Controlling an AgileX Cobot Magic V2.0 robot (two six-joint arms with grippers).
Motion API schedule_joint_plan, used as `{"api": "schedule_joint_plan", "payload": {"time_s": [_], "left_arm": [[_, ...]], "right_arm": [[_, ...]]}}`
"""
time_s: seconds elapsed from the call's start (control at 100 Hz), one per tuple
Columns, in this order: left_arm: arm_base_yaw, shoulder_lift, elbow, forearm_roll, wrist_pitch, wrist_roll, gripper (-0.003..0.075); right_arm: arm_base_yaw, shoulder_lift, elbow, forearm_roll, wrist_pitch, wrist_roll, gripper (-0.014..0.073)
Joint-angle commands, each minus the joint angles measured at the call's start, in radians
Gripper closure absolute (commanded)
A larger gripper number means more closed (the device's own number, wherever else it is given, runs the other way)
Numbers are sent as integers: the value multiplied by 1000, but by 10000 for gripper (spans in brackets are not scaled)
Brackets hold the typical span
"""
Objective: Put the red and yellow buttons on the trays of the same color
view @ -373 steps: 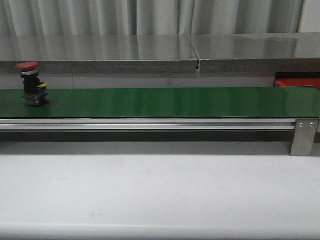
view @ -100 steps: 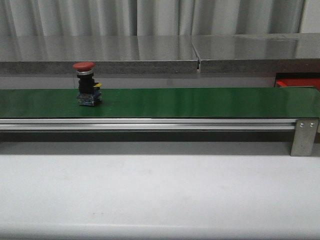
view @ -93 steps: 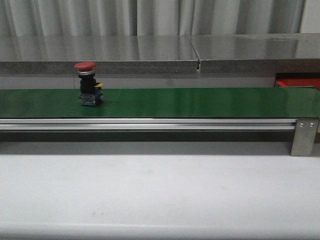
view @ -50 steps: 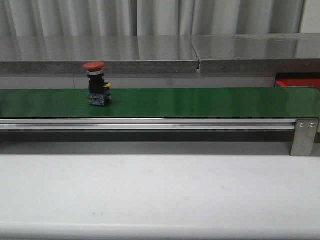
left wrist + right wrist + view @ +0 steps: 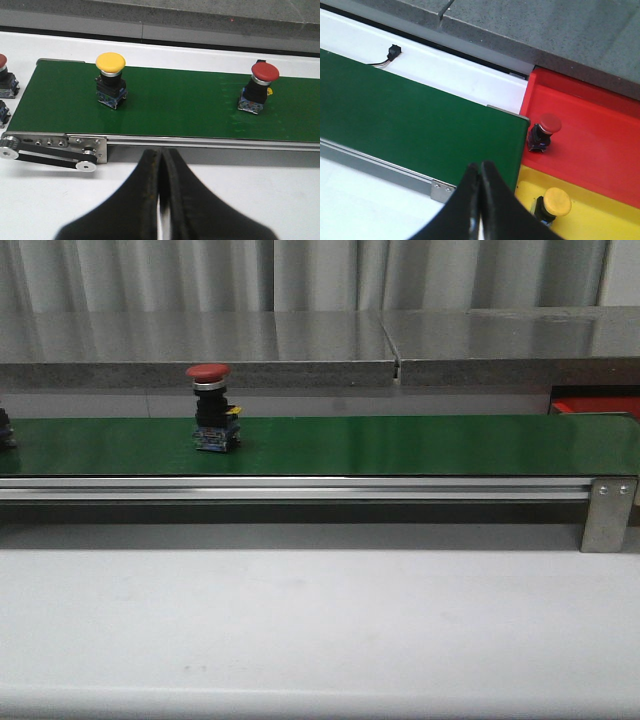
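My front view clips a button (image 5: 4,428) at the belt's (image 5: 400,445) left end, and the red tray (image 5: 595,403) mostly hides behind the belt's right end.

White table (image 5: 320,630): carries a long green belt (image 5: 400,445) on an aluminium rail. On the belt, upright: one red button (image 5: 212,408), one yellow button (image 5: 111,79) (well apart). Beyond the belt's end, side by side: red tray (image 5: 600,135), yellow tray (image 5: 600,210), each holding one matching button.
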State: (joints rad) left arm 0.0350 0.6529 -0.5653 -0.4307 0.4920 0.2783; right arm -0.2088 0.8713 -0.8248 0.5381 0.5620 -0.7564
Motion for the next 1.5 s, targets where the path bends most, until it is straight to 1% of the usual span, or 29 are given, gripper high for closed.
{"api": "schedule_joint_plan", "payload": {"time_s": [0.0,0.26,0.31,0.35,0.4,0.47,0.51,0.52,0.54,0.55,0.56,0.59,0.64,0.79,0.87,1.0,1.06,1.13,1.33,1.49], "left_arm": [[-8,-3,-25,-26,-64,-1,741],[-8,-3,-25,-26,-64,-1,741],[-8,-3,-25,-26,-64,-1,741],[-8,-3,-25,-26,-64,-1,741],[-8,-3,-25,-26,-64,-1,741],[-8,-3,-25,-26,-64,-1,741],[-8,-3,-25,-26,-64,-1,741],[-8,-3,-25,-26,-64,-1,741],[-8,-3,-25,-26,-64,-1,741],[-8,-3,-25,-26,-64,-1,741],[-8,-3,-25,-26,-64,-1,741],[-8,-3,-25,-26,-64,-1,741],[-8,-3,-25,-26,-64,-1,741],[-8,-3,-25,-26,-64,-1,741],[-8,-3,-25,-26,-64,-1,741],[-8,-3,-25,-26,-64,-1,741],[-8,-3,-25,-26,-64,-1,741],[-8,-3,-25,-26,-64,-1,741],[-8,-3,-25,-26,-64,-1,741],[-8,-3,-25,-26,-64,-1,741]], "right_arm": [[0,-7,-25,30,-56,-8,712],[0,-4,-25,30,-37,-8,706],[0,-4,-25,30,-27,-8,688],[0,-4,-25,30,-19,-8,650],[0,-4,-25,30,-1,-8,580],[0,-4,-25,41,27,-7,432],[0,-4,-25,59,42,-7,317],[0,-4,-25,63,47,-7,275],[0,-4,-25,75,51,-7,233],[0,-4,-25,84,54,-7,191],[0,-4,-25,89,56,-7,170],[0,-4,-25,110,59,-7,71],[0,-4,-25,150,58,-7,-29],[0,-4,-27,236,59,-9,34],[2,1,-28,253,78,-22,43],[37,54,-57,275,156,-96,46],[72,102,-78,283,198,-104,46],[124,163,-105,282,212,-104,46],[298,358,-198,252,161,-150,46],[417,520,-306,171,117,-154,50]]}}
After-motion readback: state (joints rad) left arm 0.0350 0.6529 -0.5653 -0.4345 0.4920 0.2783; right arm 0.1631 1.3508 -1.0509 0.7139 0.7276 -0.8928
